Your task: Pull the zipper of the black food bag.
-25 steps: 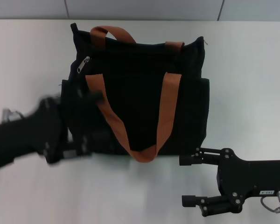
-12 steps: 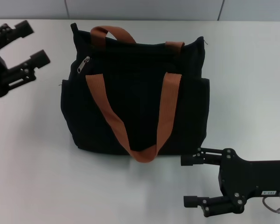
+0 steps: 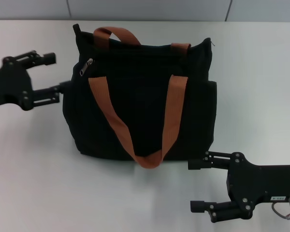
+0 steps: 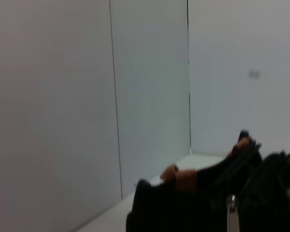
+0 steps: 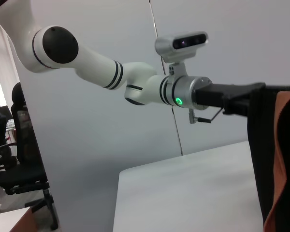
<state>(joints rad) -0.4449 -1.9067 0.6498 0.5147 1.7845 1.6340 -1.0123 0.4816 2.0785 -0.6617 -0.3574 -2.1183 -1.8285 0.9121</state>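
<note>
The black food bag (image 3: 145, 101) lies on the white table, one of its two orange-brown straps (image 3: 174, 111) draped over its front. The silver zipper pull (image 3: 86, 66) sits near the bag's upper left corner; it also shows in the left wrist view (image 4: 232, 212). My left gripper (image 3: 57, 72) is open just left of the bag, its fingertips level with the zipper pull and near the bag's left side. My right gripper (image 3: 195, 186) is open at the front right, its upper finger just below the bag's bottom right corner. The bag's edge shows in the right wrist view (image 5: 268, 159).
The white table (image 3: 34, 183) extends around the bag. A grey panelled wall (image 3: 150, 9) runs behind its far edge. The right wrist view shows my left arm (image 5: 111, 72) reaching to the bag, with an office chair (image 5: 19, 169) beyond the table.
My left gripper has swung from the bag's lower left, out to the far left corner, and back in toward the zipper end of the bag. The right gripper has not moved.
</note>
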